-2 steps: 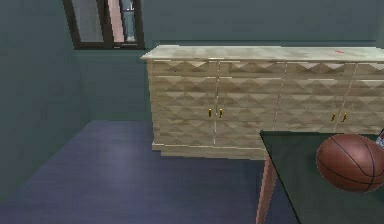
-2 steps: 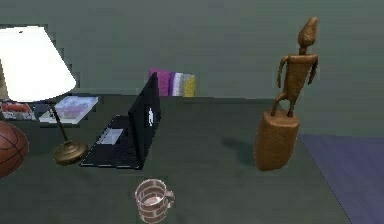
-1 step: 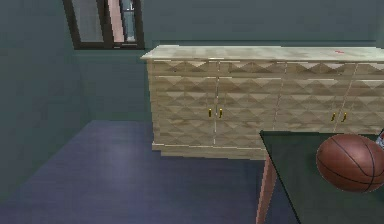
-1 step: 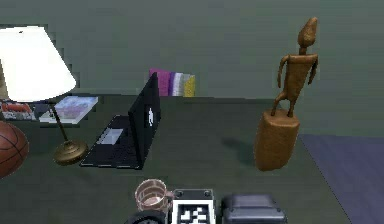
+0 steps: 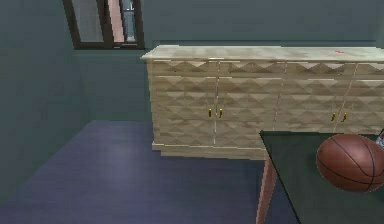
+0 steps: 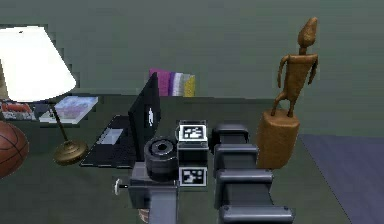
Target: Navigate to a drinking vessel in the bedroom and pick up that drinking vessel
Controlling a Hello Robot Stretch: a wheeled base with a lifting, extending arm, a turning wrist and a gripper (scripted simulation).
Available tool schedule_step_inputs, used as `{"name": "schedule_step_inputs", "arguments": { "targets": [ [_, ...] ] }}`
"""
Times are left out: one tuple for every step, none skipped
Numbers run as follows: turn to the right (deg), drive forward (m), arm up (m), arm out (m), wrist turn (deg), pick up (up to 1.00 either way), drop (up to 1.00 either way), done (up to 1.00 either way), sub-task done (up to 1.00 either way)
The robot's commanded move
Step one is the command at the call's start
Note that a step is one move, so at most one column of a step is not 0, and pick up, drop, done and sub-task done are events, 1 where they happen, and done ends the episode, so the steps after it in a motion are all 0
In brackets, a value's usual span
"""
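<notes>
1. Forward view: pale wooden sideboard (image 5: 250, 100) with brass handles against a dark teal wall, window (image 5: 100, 22) at upper left, bluish floor (image 5: 110, 170) in front.
2. Lower right: corner of a dark-topped desk (image 5: 310, 190) on a wooden leg, with a basketball (image 5: 350, 160) at the right edge.
3. Arm side view, desk (image 6: 240, 108) from left to right: basketball (image 6: 8, 148), lamp (image 6: 35, 65) with white shade, flat books (image 6: 70, 108), dark laptop (image 6: 125, 130) with lid raised, striped item (image 6: 172, 83) at the far edge, wooden statue (image 6: 290, 95) on a block.
4. Arm (image 6: 245, 180) rising from the bottom edge, with the claw (image 6: 140, 185) left of two marked white squares, near the laptop.
5. Claw state: cannot be told. Laptop lies at or behind it, so unclear whether anything is held.
6. Drinking vessel: location cannot be told, possibly among the small items behind the lamp.
</notes>
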Motion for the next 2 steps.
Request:
{"name": "schedule_step_inputs", "arguments": {
  "targets": [
    [0.0, 0.00, 0.00, 0.00, 45.0, 0.00, 0.00, 0.00, 0.00],
    [0.0, 0.00, 0.00, 0.00, 45.0, 0.00, 0.00, 0.00, 0.00]
  ]
}}
